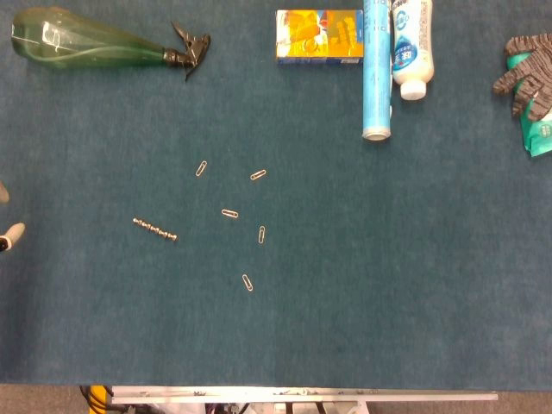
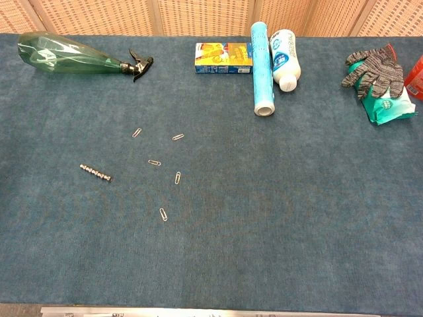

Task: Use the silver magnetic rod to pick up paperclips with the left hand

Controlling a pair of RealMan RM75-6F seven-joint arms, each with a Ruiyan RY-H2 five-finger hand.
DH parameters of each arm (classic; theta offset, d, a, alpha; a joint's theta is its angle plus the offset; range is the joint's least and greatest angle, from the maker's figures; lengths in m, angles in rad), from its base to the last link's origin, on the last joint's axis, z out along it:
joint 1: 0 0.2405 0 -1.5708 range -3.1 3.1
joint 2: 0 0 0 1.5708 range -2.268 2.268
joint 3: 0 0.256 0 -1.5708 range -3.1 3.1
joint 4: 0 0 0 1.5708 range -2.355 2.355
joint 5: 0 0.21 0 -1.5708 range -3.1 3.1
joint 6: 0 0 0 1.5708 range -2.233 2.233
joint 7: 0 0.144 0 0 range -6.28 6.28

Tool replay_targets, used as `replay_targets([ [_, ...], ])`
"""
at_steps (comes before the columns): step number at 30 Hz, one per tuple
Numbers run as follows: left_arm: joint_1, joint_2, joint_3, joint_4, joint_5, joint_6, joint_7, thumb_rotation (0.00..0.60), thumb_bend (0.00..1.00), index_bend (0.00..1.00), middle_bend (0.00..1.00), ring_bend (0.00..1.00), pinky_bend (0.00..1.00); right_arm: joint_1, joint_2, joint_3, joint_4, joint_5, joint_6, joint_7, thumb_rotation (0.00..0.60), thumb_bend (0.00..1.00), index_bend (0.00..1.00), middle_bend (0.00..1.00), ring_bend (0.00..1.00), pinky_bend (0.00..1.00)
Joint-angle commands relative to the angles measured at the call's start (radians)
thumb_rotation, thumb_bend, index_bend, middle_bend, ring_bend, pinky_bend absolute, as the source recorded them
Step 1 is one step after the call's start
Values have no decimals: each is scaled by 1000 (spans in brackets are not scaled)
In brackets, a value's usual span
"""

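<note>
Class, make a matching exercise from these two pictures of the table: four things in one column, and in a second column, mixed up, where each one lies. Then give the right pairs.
Things
1. magnetic rod
2. green spray bottle
3. grey glove
4. blue tube

Places
A. far left corner, on its side
B. far right, on a green packet
C. left of the paperclips, on the cloth
D. between the yellow box and the white bottle

Pairs: 1-C, 2-A, 3-B, 4-D
</note>
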Motion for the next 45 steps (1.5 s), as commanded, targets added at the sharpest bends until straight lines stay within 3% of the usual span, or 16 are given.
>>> replay_targets([
  [1,-4,0,-1,-4,-2,-5,6,600,94,505,388,346,416,0,1,1,-2,-2,2,6,600,112,423,263,240,460],
  [7,-8,6,6,-30,13,-8,4,600,95,429,310,346,416,6,11,2,-6,-7,-5,10,600,113,424,263,240,460],
  [14,-29,66,44,-106,34,-91,-105,600,95,387,182,315,416,11,27,5,-21,-8,-10,2,600,112,423,263,240,461],
  [18,-55,78,53,-115,56,-133,-151,600,94,387,77,183,374,15,40,9,-35,-5,-12,1,600,112,424,263,239,460],
  [21,-88,81,61,-106,77,-183,-187,600,94,388,6,46,240,20,55,14,-50,-1,-19,2,600,112,424,263,240,460],
  [25,-134,92,69,-100,88,-259,-204,600,94,391,0,0,79,24,69,20,-63,1,-20,2,600,112,423,263,240,451],
  [28,-172,88,69,-90,82,-320,-202,600,95,401,0,0,20,24,79,26,-72,5,-14,3,600,112,423,263,240,428],
  [41,-280,3,60,4,50,-466,-200,600,94,429,0,0,0,17,116,39,-81,36,-8,21,600,112,423,263,240,412],
  [45,-311,-18,62,30,40,-509,-207,600,166,432,0,0,0,18,113,39,-77,38,-11,21,600,112,424,263,240,412],
])
